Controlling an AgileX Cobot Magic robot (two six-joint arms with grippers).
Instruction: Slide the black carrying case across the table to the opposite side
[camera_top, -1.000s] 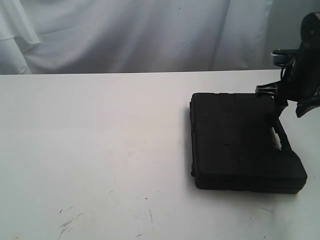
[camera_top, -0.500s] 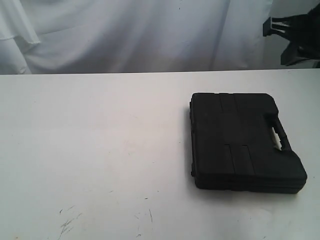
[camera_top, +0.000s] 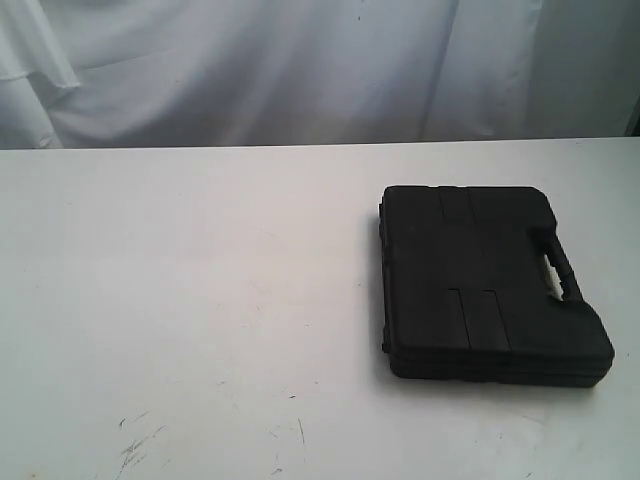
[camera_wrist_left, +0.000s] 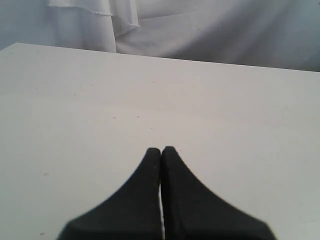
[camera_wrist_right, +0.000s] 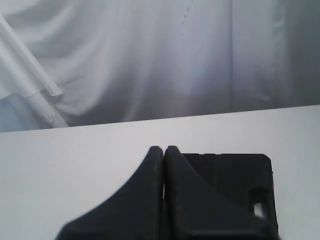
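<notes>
The black carrying case (camera_top: 485, 285) lies flat on the right part of the white table (camera_top: 200, 290), its handle (camera_top: 555, 262) toward the right edge. Neither gripper shows in the exterior view. In the right wrist view my right gripper (camera_wrist_right: 163, 148) is shut with nothing between its fingers, raised above the table, and the case (camera_wrist_right: 235, 175) lies beyond and partly behind it. In the left wrist view my left gripper (camera_wrist_left: 161, 149) is shut and empty over bare table (camera_wrist_left: 150, 90); the case is out of that view.
A white draped cloth (camera_top: 300, 70) hangs behind the table's far edge. Dark scuff marks (camera_top: 135, 445) sit near the front left of the tabletop.
The right arm, which stood over the case's far right corner a second ago, has lifted up and away and left the exterior view. The case has not moved.
</notes>
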